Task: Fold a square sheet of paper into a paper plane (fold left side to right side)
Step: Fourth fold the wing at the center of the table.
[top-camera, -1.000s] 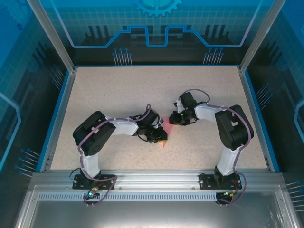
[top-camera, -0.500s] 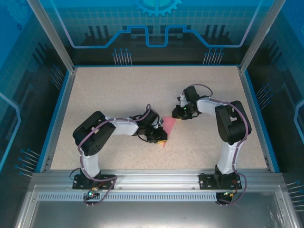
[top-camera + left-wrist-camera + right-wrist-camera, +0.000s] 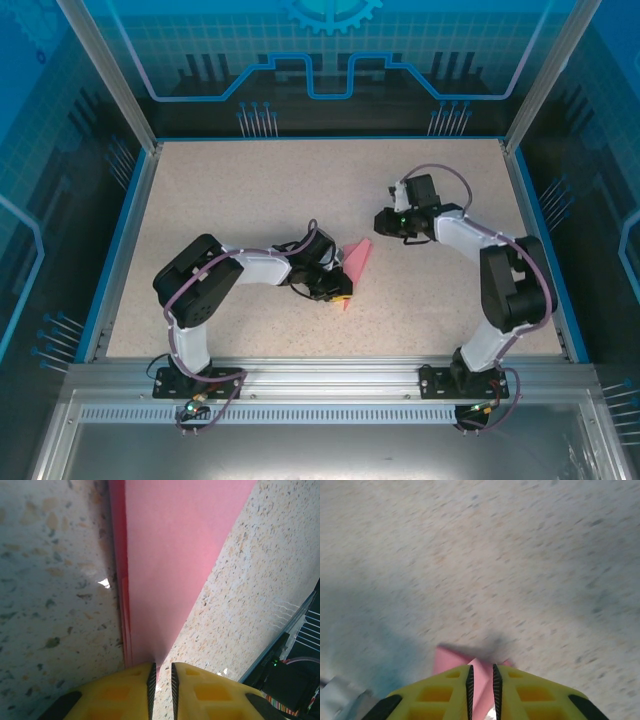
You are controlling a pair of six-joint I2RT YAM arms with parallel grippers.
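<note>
Slim pink-red folded paper (image 3: 170,570) lying on speckled beige tabletop (image 3: 250,190), left gripper (image 3: 161,666) pinching one end, right gripper (image 3: 482,667) hovering near the other, jaws nearly touching.

Pink-red paper plane (image 3: 357,262), beige desk (image 3: 250,190) flecked with dark speckles, yellow left pincer (image 3: 162,672) with black ribbed inner faces, blue back wall (image 3: 330,60) with pale grid lines

The pink paper plane (image 3: 358,260) lies folded into a slim wedge.
</note>
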